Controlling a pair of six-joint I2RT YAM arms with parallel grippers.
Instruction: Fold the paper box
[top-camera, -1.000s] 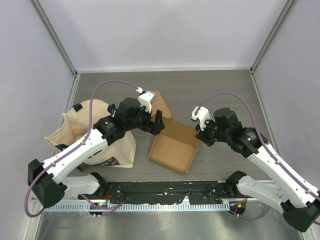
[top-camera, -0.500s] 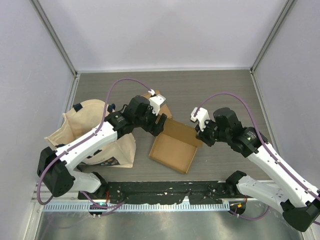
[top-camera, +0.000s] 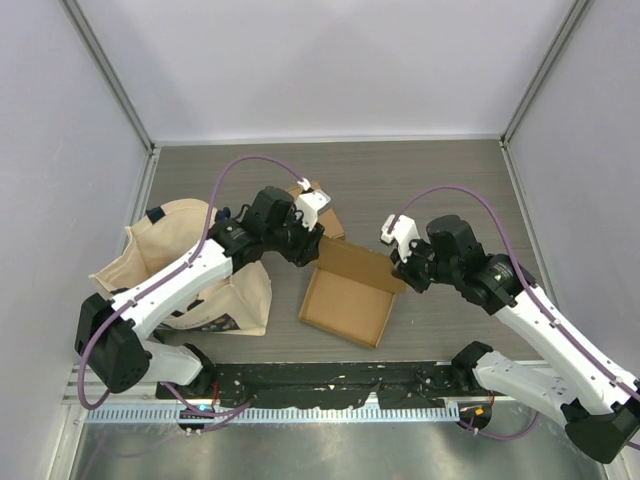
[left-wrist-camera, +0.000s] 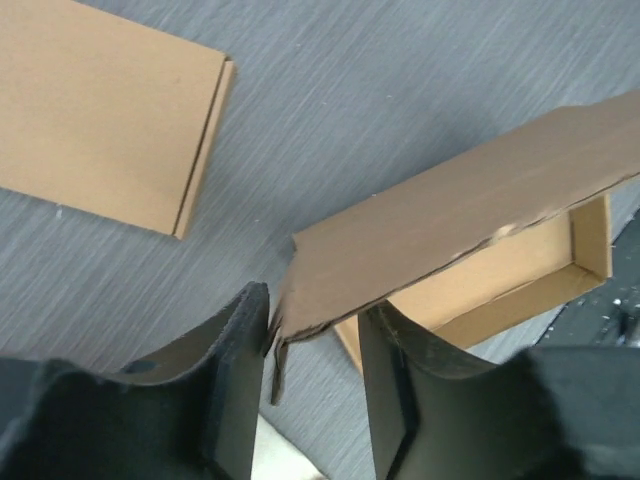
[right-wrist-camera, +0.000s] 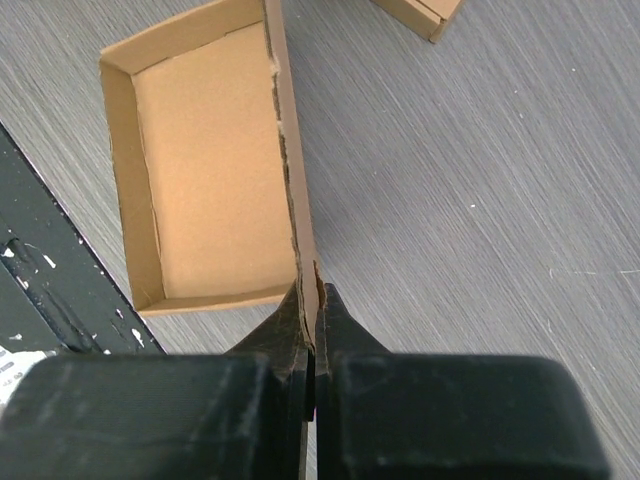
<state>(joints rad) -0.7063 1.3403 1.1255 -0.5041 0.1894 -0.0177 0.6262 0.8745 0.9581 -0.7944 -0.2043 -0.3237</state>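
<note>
The brown paper box (top-camera: 345, 298) lies open as a shallow tray in the middle of the table, its far flap (top-camera: 350, 258) raised. In the left wrist view, the flap's left corner (left-wrist-camera: 330, 290) lies between the fingers of my left gripper (left-wrist-camera: 313, 310). The jaws stand partly closed around it, with a gap still showing. In the top view, that gripper (top-camera: 312, 243) is at the box's far left corner. My right gripper (right-wrist-camera: 308, 300) is shut on the raised flap's right end.
A flat folded cardboard piece (top-camera: 322, 205) lies just behind the left gripper, seen also in the left wrist view (left-wrist-camera: 100, 120). A beige cloth bag (top-camera: 200, 270) sits at the left under the left arm. A black rail (top-camera: 330, 380) runs along the near edge.
The left gripper has come down onto the box's far left corner and its jaws have narrowed around the flap. The right gripper has kept its grip and place.
</note>
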